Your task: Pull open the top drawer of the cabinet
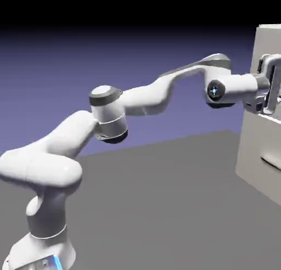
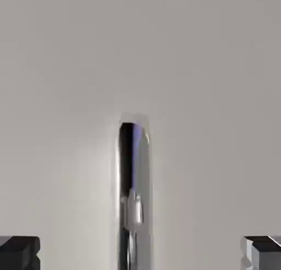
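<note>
Blue-violet backdrop (image 1: 137,55), going to black at its top, is behind the cabinet (image 1: 255,153); a dark grey table surface (image 1: 159,203) spreads at the foot of the cabinet and toward the exterior view's left.

Before the cabinet's upper part is the gripper (image 2: 140,253); it is open, with its two fingertips (image 2: 20,253) wide apart, one at each side of the hand view's bottom edge, and nothing is gripped. Between these fingertips is a shiny bar handle (image 2: 135,197) on the cabinet; it is upright in the hand view, with a space on both sides, so the fingertips do not touch it.

Around this handle, the pale, plain front of the top drawer (image 2: 66,99) fills the hand view; this drawer is at the cabinet's upper part, and in the exterior view the hand (image 1: 271,85) hides much of that place; how far the drawer stands open, I cannot tell.

Lower on the cabinet, below the hand, one more handle (image 1: 271,163) shows at the exterior view's right edge; the white arm (image 1: 145,99) reaches to the cabinet from its base (image 1: 44,249), which is well apart from the cabinet, at the exterior view's lower left.
</note>
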`<state>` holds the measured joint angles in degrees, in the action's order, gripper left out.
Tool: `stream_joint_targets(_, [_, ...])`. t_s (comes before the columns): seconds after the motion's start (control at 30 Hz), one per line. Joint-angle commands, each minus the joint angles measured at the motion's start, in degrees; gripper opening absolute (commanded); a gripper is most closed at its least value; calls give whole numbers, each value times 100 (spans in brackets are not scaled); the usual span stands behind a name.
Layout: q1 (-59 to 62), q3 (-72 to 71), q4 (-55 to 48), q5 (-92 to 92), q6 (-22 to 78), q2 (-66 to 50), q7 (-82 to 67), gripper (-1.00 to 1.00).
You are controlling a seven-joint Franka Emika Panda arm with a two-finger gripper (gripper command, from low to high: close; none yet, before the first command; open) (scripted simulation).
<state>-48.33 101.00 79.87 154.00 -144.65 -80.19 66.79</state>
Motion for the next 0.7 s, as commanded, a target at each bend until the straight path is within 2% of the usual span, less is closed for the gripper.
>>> stream_joint_targets(0.0, [128,-9,-208,-24,-77,-13,73,0])
stream_joint_targets(0.27, [1043,-74,-1700,-196,-631,-105,598,0])
stream_joint_targets(0.3, [1043,-74,-1700,-196,-631,-105,598,-100])
stream_joint_targets(0.67, [-211,87,376,60,167,-59,-41,-100])
